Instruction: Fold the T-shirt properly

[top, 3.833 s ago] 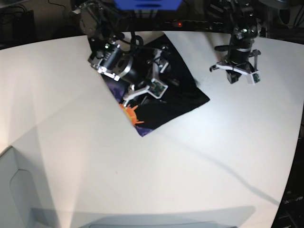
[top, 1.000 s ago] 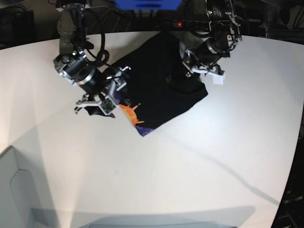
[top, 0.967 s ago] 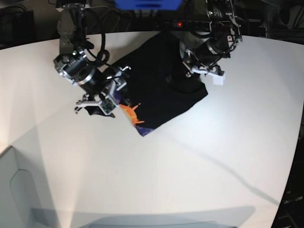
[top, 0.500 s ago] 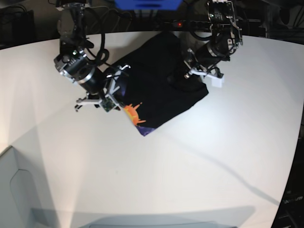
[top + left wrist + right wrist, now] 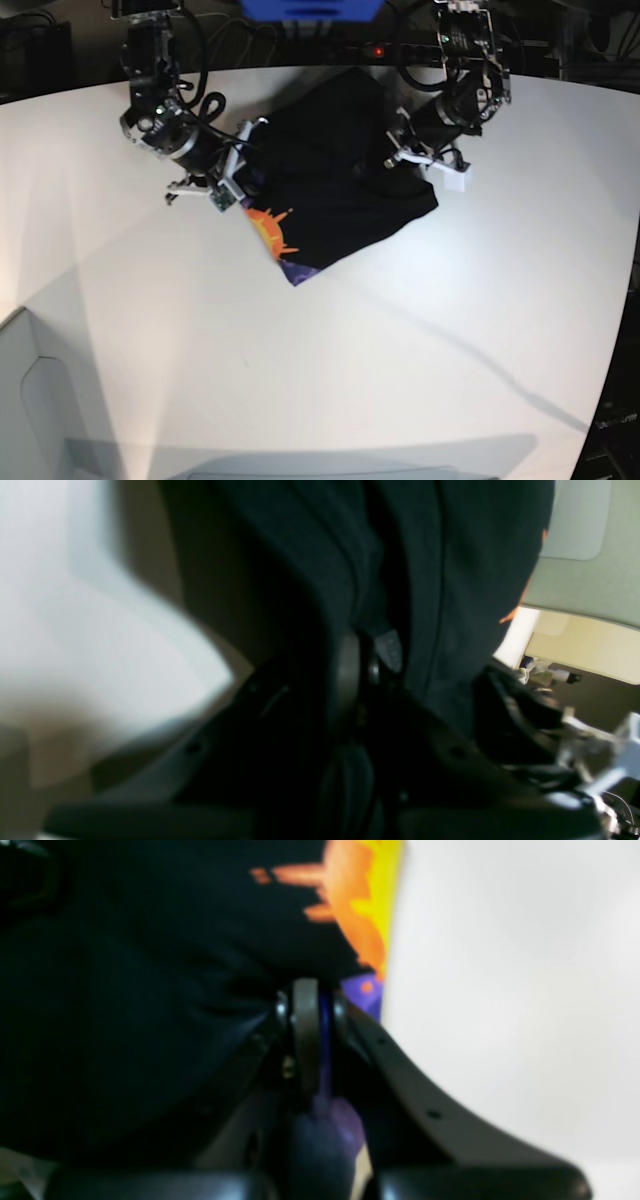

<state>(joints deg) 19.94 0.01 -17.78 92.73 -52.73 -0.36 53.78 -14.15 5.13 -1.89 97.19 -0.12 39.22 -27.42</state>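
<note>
Both grippers pinch the T-shirt on the white table.

Base view: the black T-shirt (image 5: 335, 180) lies folded at the table's (image 5: 330, 360) far middle, orange print at its near-left edge; the right gripper (image 5: 232, 185) grips its left edge, the left gripper (image 5: 405, 160) its right.
Left wrist view: the left gripper (image 5: 367, 660) is clamped on black cloth (image 5: 450, 570).
Right wrist view: the right gripper (image 5: 312, 1005) is closed on the purple-printed edge (image 5: 150, 990).
</note>
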